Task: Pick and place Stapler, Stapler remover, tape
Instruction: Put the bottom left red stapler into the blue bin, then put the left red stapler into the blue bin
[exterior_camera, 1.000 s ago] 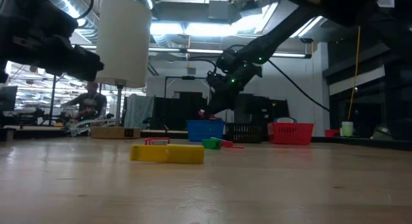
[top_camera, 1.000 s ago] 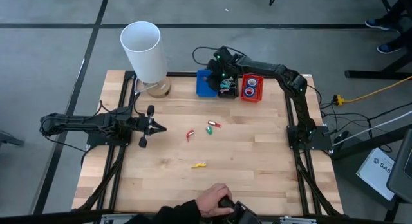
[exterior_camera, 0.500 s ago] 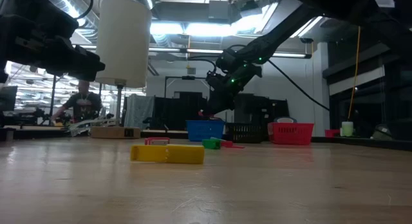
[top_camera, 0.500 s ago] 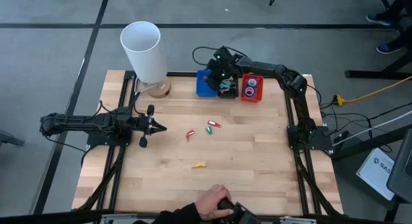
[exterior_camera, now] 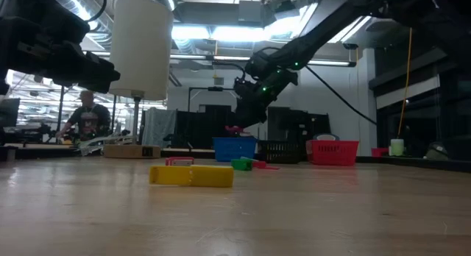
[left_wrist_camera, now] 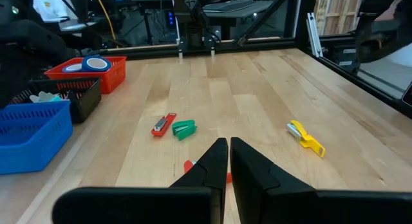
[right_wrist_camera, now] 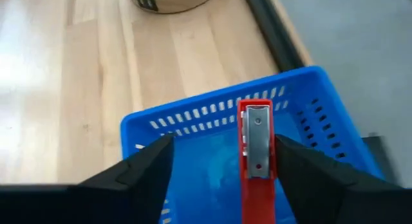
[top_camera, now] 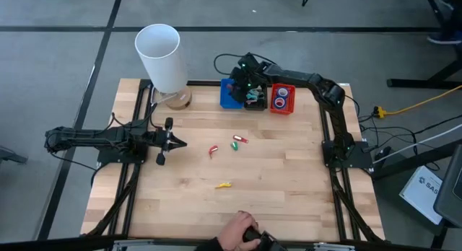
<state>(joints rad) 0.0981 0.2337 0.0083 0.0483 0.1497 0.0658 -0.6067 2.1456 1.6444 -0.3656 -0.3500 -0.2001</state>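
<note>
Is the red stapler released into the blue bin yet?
Apparently released: the right hand fingers stand wide apart, one still against the red stapler, over the blue bin. Whether it rests inside, cannot tell.

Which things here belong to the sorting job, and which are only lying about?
For the job: red stapler at the open right hand, over the blue plastic basket; yellow stapler; small green staple remover; small red-and-silver stapler; blue tape rolls in the red plastic basket.
Lying about: tall white cylinder; a person's hand; the shut left hand, waiting.
</note>
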